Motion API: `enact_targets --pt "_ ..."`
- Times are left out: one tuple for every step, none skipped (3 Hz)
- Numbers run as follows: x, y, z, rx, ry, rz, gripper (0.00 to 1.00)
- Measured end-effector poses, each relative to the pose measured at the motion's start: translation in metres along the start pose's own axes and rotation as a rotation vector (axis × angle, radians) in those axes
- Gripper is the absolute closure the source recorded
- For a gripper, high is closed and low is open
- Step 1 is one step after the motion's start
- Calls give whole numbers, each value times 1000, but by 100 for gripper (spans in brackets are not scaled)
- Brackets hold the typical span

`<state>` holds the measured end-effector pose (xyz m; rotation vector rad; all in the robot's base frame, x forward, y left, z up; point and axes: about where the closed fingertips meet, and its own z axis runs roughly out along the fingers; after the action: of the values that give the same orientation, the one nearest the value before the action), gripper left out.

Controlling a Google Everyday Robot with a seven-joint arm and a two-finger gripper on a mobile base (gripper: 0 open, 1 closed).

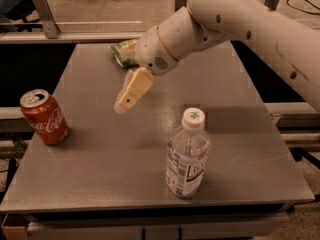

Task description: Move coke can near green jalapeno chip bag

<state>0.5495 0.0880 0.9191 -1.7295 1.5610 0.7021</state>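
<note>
Coke can [44, 116] stands upright on the gray table [100, 174] in a dim room. It is well apart from the pincer [120, 106], to its left in the picture. Green jalapeno chip bag [121, 54] lies just behind the pincer. Pincer hangs over the table; it is wide open.

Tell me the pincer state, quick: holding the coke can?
Pincer: in the air above the table, holding nothing; wide open.
The coke can stands apart, at the table's left edge.
</note>
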Motion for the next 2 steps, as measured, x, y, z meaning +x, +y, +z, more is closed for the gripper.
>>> enact_targets --pt "-11 10 29 -61 -53 17 0" --pt "-23 23 58 -94 -103 18 0"
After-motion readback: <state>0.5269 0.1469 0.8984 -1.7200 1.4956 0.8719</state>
